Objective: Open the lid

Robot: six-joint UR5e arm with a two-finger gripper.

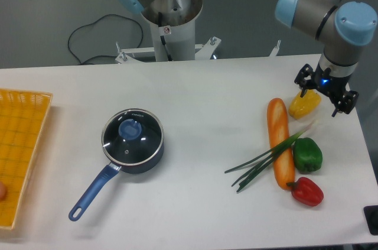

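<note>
The lid (132, 136), clear glass with a metal rim and a blue centre knob (130, 129), rests on the dark blue saucepan (136, 156) at the table's centre left. The pan's long blue handle (91, 192) points to the front left. My gripper (326, 93) hangs far to the right, above a yellow pepper (304, 106), fingers spread and nothing between them. It is well apart from the lid.
A long bread loaf (280, 141), green onions (266, 158), a green pepper (308, 155) and a red pepper (306, 191) lie at the right. A yellow basket (20, 143) stands at the left edge. The arm's base (171, 22) is at the back.
</note>
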